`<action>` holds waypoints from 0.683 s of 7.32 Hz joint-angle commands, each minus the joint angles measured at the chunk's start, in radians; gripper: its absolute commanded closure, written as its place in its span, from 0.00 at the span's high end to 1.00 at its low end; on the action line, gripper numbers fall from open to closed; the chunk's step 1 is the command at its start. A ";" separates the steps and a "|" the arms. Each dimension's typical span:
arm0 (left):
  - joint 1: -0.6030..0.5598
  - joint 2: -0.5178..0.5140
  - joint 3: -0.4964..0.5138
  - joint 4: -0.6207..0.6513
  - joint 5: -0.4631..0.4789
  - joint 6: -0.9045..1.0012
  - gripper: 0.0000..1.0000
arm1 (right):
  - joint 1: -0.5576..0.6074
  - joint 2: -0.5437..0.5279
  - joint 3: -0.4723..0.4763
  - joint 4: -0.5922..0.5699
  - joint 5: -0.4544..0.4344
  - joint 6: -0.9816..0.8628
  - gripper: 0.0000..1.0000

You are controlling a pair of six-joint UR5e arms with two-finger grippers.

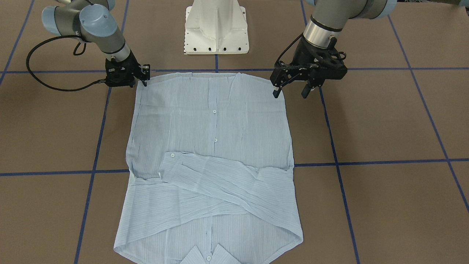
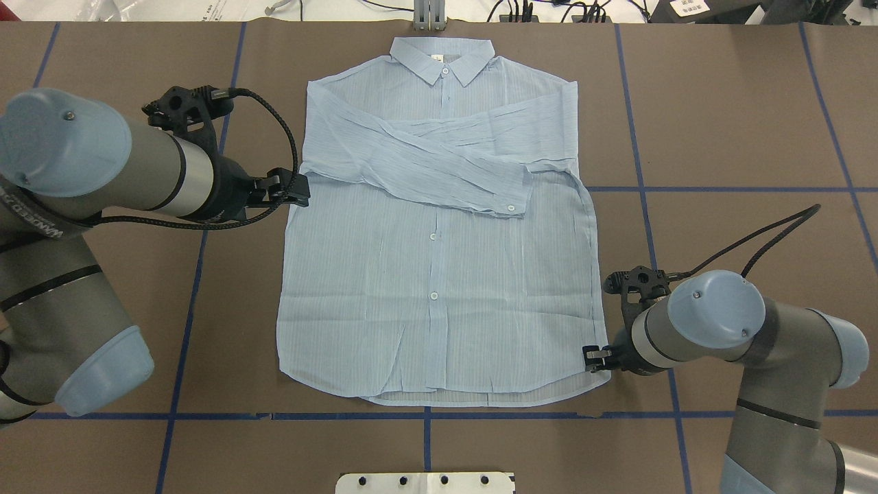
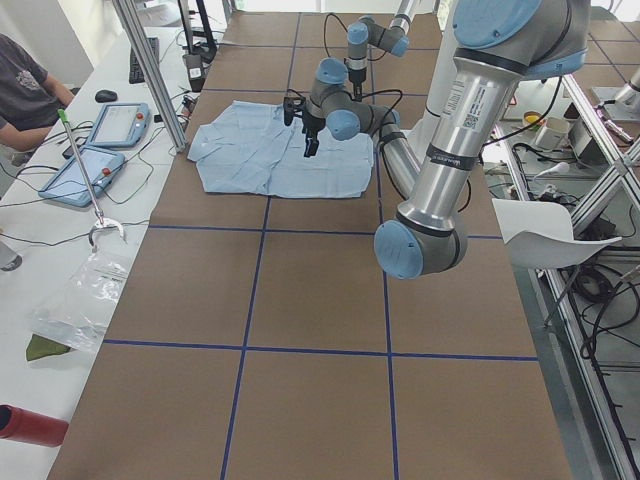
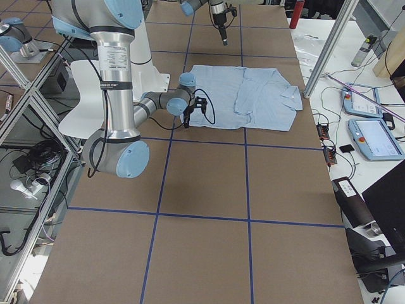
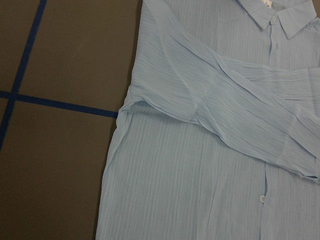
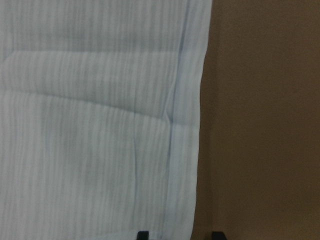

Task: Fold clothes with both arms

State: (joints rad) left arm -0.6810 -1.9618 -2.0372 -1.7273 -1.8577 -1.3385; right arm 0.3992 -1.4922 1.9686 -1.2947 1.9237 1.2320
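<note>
Shirt (image 2: 432, 274) lies flat on the worktop (image 2: 720, 103) between both jaws, sleeves crossed over its chest; right jaws open, low, astride its hem-corner edge; left jaws open, raised, the side seam beneath them.

Nothing reads clearly: the white lettering (image 2: 38, 218) on the left arm (image 2: 137, 171) at the overhead view's left edge and the sticker (image 3: 461, 96) on that arm are too blurred.

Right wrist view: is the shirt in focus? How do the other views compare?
Right wrist view: soft, the shirt stripes smear, side edge readable. Left wrist view: sharper, stripes and a button clear. Overhead view: even light, no glare.
</note>
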 commanded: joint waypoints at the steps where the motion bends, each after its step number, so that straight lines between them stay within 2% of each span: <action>1: 0.000 0.003 0.000 0.000 0.000 -0.001 0.99 | 0.000 0.001 0.000 0.000 0.012 0.000 0.50; 5: 0.000 0.004 0.000 0.000 0.002 -0.001 0.99 | 0.000 0.000 0.000 -0.008 0.023 -0.002 0.50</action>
State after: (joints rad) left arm -0.6811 -1.9580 -2.0371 -1.7273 -1.8562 -1.3392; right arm 0.3988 -1.4925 1.9681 -1.2982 1.9443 1.2303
